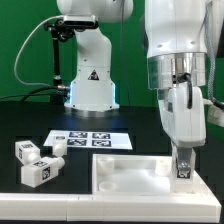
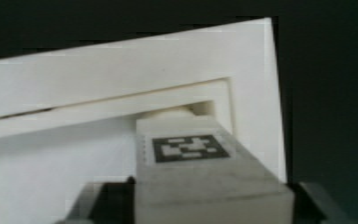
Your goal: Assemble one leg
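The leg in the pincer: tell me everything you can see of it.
The leg is a small white square-section peg, plastic by its look, with a black-and-white tag sticker on one face. The pincer holds it upright over the corner of the flat white panel at the exterior view's right, its far end close to the raised rim's inner corner. Whether that end touches the panel cannot be told.

A flat white panel with a raised rim is seen on the black table, directly under the fingers. The marker board is laid beyond it, well apart from the fingers.
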`<state>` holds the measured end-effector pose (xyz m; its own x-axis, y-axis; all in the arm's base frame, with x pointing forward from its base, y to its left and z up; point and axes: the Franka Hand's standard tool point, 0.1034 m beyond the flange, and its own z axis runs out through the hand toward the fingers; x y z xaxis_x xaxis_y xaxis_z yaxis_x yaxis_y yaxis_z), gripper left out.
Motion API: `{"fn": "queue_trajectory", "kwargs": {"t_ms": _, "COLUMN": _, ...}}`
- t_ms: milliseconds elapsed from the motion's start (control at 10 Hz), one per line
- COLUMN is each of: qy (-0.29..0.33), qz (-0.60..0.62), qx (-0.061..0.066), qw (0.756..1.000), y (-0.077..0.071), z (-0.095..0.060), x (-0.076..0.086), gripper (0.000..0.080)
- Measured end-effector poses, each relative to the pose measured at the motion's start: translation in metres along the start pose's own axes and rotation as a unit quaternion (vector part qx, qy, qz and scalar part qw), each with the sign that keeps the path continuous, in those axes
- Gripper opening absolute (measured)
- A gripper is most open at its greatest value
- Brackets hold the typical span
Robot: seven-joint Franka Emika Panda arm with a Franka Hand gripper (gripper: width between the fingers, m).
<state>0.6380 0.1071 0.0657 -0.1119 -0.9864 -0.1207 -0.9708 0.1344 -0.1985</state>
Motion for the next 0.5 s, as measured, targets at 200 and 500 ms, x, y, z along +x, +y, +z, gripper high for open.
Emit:
{"fn": "queue_trajectory", "kwargs": {"t_ms": 200, "qy": 0.001, "qz": -0.125, "qx": 0.000, "qw": 0.992, "y": -0.002, "z": -0.001, "x": -0.001, "gripper": 0.0480}}
{"fn": "queue_trajectory", "kwargs": {"t_ms": 500, "qy": -0.007, "qz": -0.295, "qx": -0.005, "qw": 0.955, "y": 0.001, "z": -0.001, "x": -0.008, "gripper": 0.0647}}
